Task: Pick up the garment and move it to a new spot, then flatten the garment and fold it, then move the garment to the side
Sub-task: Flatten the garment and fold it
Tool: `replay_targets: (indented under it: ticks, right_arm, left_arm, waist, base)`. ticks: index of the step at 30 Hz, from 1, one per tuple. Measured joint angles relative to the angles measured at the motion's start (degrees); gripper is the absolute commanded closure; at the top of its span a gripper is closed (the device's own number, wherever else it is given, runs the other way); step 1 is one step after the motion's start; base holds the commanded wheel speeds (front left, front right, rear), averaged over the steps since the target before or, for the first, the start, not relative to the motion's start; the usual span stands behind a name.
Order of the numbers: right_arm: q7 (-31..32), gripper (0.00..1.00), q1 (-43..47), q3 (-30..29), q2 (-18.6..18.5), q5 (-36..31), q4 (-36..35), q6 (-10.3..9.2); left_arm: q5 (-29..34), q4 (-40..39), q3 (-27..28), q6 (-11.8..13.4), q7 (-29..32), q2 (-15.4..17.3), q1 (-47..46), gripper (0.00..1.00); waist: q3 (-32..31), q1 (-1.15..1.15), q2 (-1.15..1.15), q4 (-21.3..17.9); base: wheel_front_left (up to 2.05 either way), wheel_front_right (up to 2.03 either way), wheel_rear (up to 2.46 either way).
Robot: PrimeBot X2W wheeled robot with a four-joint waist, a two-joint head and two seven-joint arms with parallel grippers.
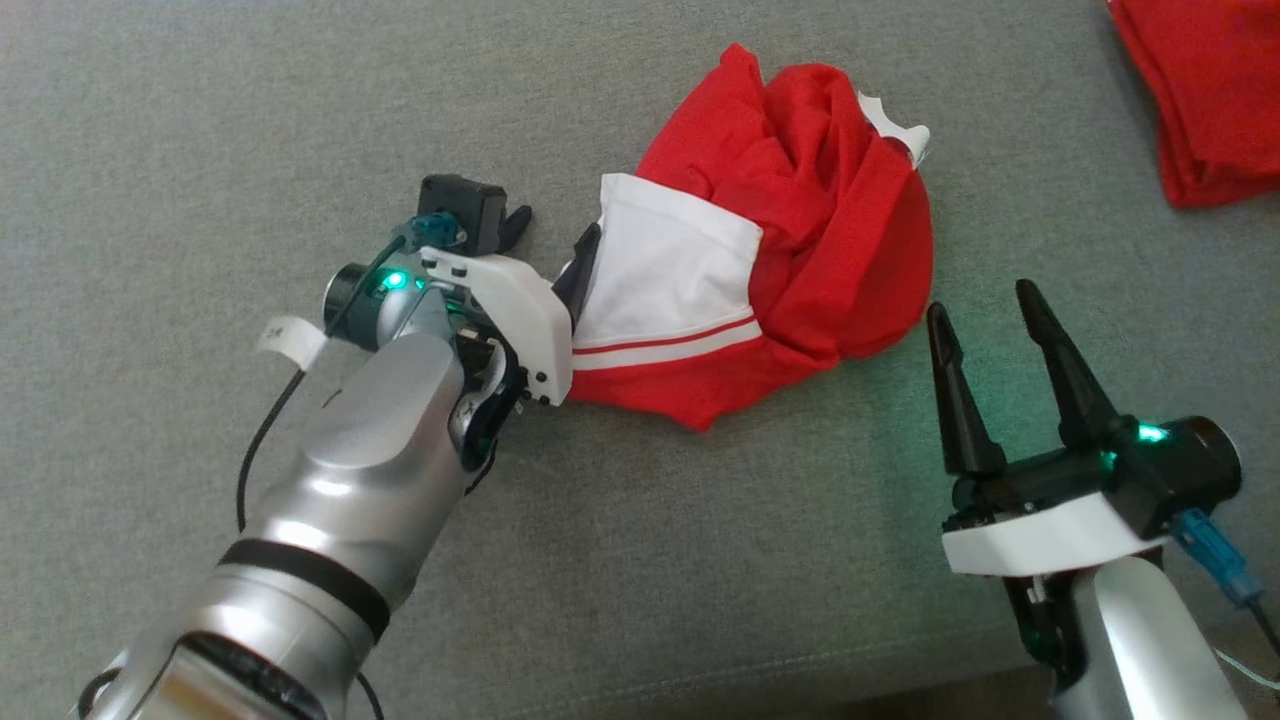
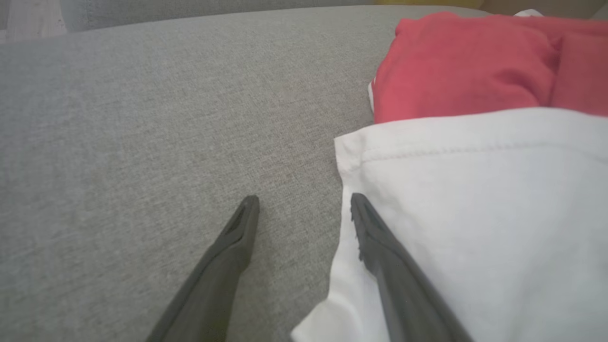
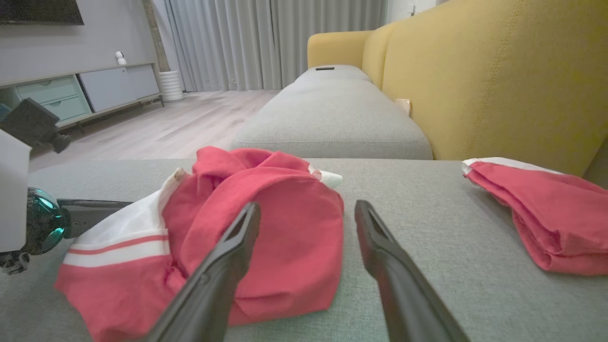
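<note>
The garment point(image 1: 770, 250), red with a white panel and a striped band, lies crumpled on the grey cushion point(image 1: 200, 130). My left gripper point(image 1: 550, 250) is at its left edge, open. In the left wrist view that gripper point(image 2: 304, 202) has one finger on bare cushion and the other lying over the edge of the garment's white panel point(image 2: 475, 213). My right gripper point(image 1: 980, 305) stands open just off the garment's lower right side, holding nothing. Seen from the right wrist, the right gripper point(image 3: 308, 209) points at the garment's red bulge point(image 3: 285, 237).
A second red garment point(image 1: 1210, 90) lies folded at the far right of the cushion, also seen as a folded pile point(image 3: 546, 213). A yellow sofa back point(image 3: 475, 85) rises behind it. The cushion's front edge point(image 1: 700, 690) runs along the bottom of the head view.
</note>
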Motion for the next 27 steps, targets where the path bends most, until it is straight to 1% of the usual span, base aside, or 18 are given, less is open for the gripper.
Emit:
replay_targets:
  ticks: [3,8,10,11,12,13,14,15,16,17,19,24,27]
  right_arm:
    - [0.0,0.00,0.0,-0.5,0.0,0.0,-0.2,0.00]
    - [0.0,0.00,0.0,-1.1,0.0,0.0,-0.3,0.00]
    - [0.0,0.00,0.0,-1.1,0.0,-0.2,-0.4,0.00]
    - [0.0,0.00,0.0,-1.1,0.0,-0.4,-0.4,0.00]
    - [0.0,0.00,0.0,-1.1,0.0,-0.4,-0.4,0.00]
    - [0.0,0.00,0.1,-1.5,0.0,-0.4,-0.6,0.00]
    - [0.0,0.00,0.1,-1.7,0.0,-0.4,-0.6,0.00]
    - [0.0,0.00,0.2,-1.9,0.0,-0.4,-0.6,0.00]
    - [0.0,0.00,0.2,-2.0,0.0,-0.4,-0.6,0.00]
    - [0.0,0.00,0.2,-2.1,0.0,-0.4,-0.6,0.00]
    - [0.0,0.00,0.2,-2.2,0.0,-0.4,-0.6,0.00]
    - [0.0,0.00,0.4,-1.4,0.1,-0.4,-0.5,0.00]
    - [0.0,0.00,0.5,-0.3,0.5,-0.3,0.2,0.00]
  left_arm:
    - [-1.1,-0.5,-1.4,0.3,-0.2,0.0,0.1,0.00]
    - [-2.6,-1.8,-4.0,0.8,1.8,0.1,0.4,0.00]
    - [-3.0,-2.4,-4.9,1.5,1.8,0.1,0.6,0.01]
    - [-3.1,-2.9,-5.3,2.1,1.6,0.2,0.9,0.16]
    - [-3.1,-3.5,-5.5,2.7,1.5,0.1,1.5,0.26]
    - [-3.5,-4.5,-6.3,3.8,1.0,0.1,3.0,0.38]
    - [-3.5,-5.1,-7.0,4.3,1.0,0.2,3.8,0.57]
    - [-3.5,-5.7,-7.6,4.4,1.0,0.2,4.5,0.64]
    - [-3.7,-6.3,-8.0,4.8,1.0,0.2,5.2,0.74]
    - [-3.8,-6.8,-8.9,4.9,1.0,0.2,5.7,1.00]
    - [-3.8,-7.5,-9.6,5.1,-0.2,0.1,7.1,1.00]
    - [-2.4,-9.3,-10.6,6.8,-7.1,0.2,9.9,1.00]
    - [0.1,-13.4,-9.7,6.9,-8.4,1.2,8.7,1.00]
  waist:
    - [0.1,0.00,0.00,0.2]
    - [0.3,0.00,0.00,0.4]
    - [0.3,0.00,0.00,0.4]
    - [0.2,0.00,0.00,0.4]
    - [0.1,0.00,0.00,0.4]
    - [-0.1,0.00,0.00,0.6]
    - [-0.3,0.00,0.00,0.7]
    - [-0.5,0.00,0.00,0.9]
    - [-0.7,0.00,0.00,1.1]
    - [-0.9,0.00,0.00,1.3]
    - [-1.4,0.00,0.00,1.7]
    - [-3.5,0.00,0.00,2.3]
    - [-5.5,0.00,0.00,2.4]
  base:
    - [0.00,0.00,0.00]
    - [0.00,0.00,0.00]
    - [0.00,0.00,0.00]
    - [0.00,0.00,0.00]
    - [0.00,0.00,0.00]
    - [0.00,0.00,0.00]
    - [0.00,0.00,0.00]
    - [0.00,0.00,0.00]
    - [0.00,0.00,0.00]
    - [0.00,0.00,0.00]
    - [0.00,0.00,0.00]
    - [0.00,0.00,0.00]
    - [0.00,0.00,0.00]
